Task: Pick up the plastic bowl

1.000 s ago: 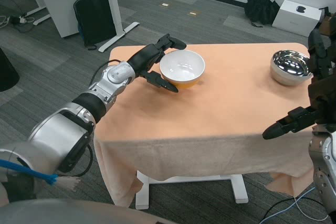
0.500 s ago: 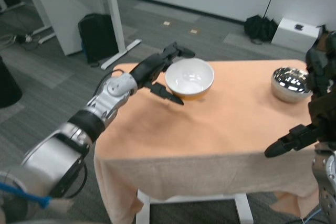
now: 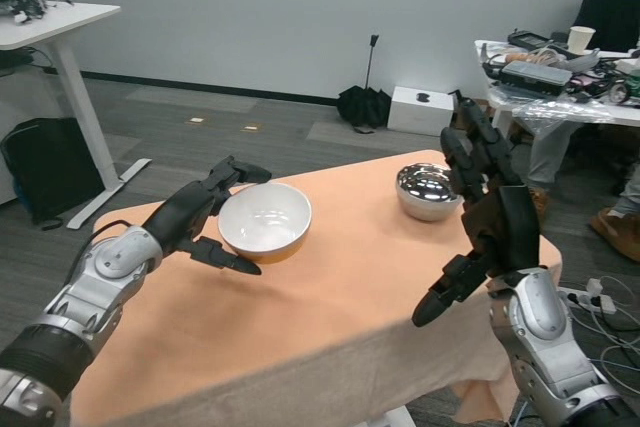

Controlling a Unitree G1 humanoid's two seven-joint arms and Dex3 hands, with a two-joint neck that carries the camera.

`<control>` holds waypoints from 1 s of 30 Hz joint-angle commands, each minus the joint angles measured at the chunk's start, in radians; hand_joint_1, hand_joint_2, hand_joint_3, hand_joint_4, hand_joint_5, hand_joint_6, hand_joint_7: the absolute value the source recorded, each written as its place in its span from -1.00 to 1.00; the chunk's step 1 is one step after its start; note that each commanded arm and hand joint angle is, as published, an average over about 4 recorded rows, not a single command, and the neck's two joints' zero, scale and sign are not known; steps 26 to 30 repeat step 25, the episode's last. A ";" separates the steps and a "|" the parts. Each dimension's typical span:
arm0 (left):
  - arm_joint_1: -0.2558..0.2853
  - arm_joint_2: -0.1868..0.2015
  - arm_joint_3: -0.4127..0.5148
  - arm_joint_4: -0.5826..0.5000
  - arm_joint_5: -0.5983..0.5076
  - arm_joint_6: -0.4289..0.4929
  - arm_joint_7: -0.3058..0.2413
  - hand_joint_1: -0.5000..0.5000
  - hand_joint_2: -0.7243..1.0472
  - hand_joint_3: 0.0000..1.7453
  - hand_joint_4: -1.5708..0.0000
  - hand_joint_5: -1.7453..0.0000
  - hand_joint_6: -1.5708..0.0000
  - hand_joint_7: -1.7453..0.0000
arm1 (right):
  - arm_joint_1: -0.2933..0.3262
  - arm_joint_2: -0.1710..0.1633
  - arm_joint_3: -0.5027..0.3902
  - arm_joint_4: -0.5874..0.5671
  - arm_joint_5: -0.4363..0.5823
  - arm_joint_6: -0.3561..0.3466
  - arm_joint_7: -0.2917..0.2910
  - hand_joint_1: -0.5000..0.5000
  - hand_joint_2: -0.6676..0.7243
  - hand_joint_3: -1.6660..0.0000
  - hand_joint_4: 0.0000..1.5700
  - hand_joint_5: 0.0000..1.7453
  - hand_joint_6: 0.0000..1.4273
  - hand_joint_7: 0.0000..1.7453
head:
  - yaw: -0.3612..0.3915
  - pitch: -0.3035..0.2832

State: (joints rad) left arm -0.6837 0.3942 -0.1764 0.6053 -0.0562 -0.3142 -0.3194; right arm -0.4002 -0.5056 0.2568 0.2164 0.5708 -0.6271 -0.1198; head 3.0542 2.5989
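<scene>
The plastic bowl (image 3: 265, 220), white inside and orange underneath, is at the left middle of the peach-covered table (image 3: 340, 297). My left hand (image 3: 205, 219) grips its left rim, with fingers over the top edge and the thumb reaching below. The bowl tips slightly towards me and sits low over the cloth; I cannot tell whether it clears it. My right hand (image 3: 482, 205) hovers over the table's right side with its fingers spread, holding nothing.
A shiny metal bowl (image 3: 428, 190) stands at the table's far right. A white desk (image 3: 60, 27) is at the back left, with a black bag (image 3: 40, 162) beneath it. A cluttered table (image 3: 560, 72) and a seated person's legs (image 3: 615, 217) are at the right.
The camera has tilted up and turned right, so the whole scene has shifted. My left hand keeps its hold on the bowl's rim, and the bowl tips a little more.
</scene>
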 commanded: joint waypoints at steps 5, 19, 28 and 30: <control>-0.022 -0.005 -0.006 -0.018 -0.005 0.004 -0.004 -0.96 0.60 1.00 -1.00 -1.00 -0.90 -0.68 | 0.023 -0.025 -0.013 -0.027 0.008 -0.009 -0.004 -1.00 0.73 1.00 -1.00 -1.00 -1.00 -1.00 | -0.010 0.010; -0.033 -0.005 -0.003 -0.109 0.001 0.037 -0.005 -0.96 0.60 1.00 -1.00 -1.00 -0.90 -0.68 | 0.032 -0.029 -0.009 -0.025 0.011 -0.008 -0.004 -1.00 0.73 1.00 -1.00 -1.00 -1.00 -1.00 | -0.005 -0.002; -0.028 -0.003 0.007 -0.123 0.003 0.041 -0.007 -0.96 0.60 1.00 -1.00 -1.00 -0.90 -0.68 | 0.032 -0.026 -0.007 -0.023 0.011 -0.008 -0.004 -1.00 0.73 1.00 -1.00 -1.00 -1.00 -1.00 | -0.003 -0.002; -0.028 -0.003 0.007 -0.123 0.003 0.041 -0.007 -0.96 0.60 1.00 -1.00 -1.00 -0.90 -0.68 | 0.032 -0.026 -0.007 -0.023 0.011 -0.008 -0.004 -1.00 0.73 1.00 -1.00 -1.00 -1.00 -1.00 | -0.003 -0.002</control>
